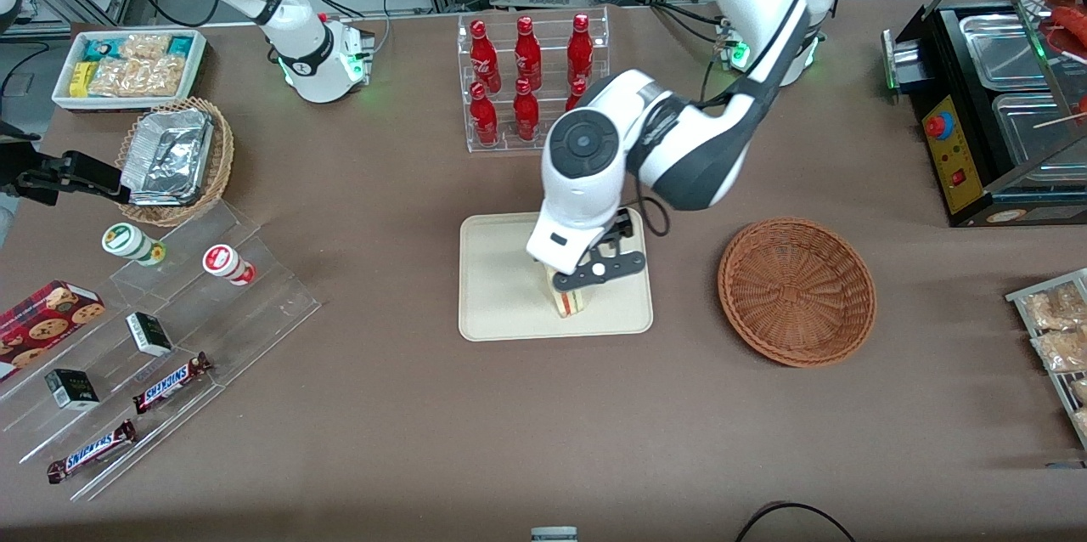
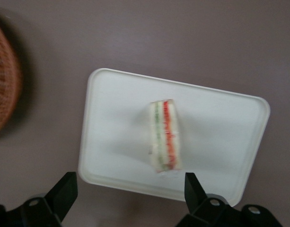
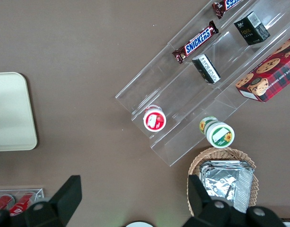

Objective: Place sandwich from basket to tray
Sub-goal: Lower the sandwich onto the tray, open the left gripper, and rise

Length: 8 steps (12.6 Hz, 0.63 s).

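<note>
- The sandwich (image 1: 571, 302) (image 2: 165, 137), a pale bread wedge, stands on edge on the tray with its red, orange and green filling stripes showing.
- The tray (image 1: 497, 304) (image 2: 220, 137) is cream-beige, flat, rectangular with rounded corners.
- The basket (image 1: 796, 291) (image 2: 3, 85), reddish-brown wicker, sits beside the tray, toward the working arm's end.

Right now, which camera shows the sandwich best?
The left wrist view: the sandwich lies unobstructed on the tray, filling layers visible, the open tool above it. In the front view the working arm covers most of it. The right wrist view shows only a bare part of the tray, among other things, and no sandwich.
</note>
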{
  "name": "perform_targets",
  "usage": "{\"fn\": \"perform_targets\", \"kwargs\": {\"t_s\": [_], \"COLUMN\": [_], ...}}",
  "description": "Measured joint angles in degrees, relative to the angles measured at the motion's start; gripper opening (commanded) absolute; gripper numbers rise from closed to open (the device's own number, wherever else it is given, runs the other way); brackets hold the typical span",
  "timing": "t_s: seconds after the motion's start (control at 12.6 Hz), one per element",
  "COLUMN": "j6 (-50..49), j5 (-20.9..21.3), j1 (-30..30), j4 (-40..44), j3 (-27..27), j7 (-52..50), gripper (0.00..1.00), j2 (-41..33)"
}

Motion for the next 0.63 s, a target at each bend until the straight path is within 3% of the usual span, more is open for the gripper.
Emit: {"fn": "perform_targets", "kwargs": {"t_s": [0.63], "j6": [-5.8], "j5": [-2.2], "j1": [21.2], "j4": [-14.4], "j3": [0.3], "j7": [33.9], "gripper": [1.00], "j2": [-16.4]}}
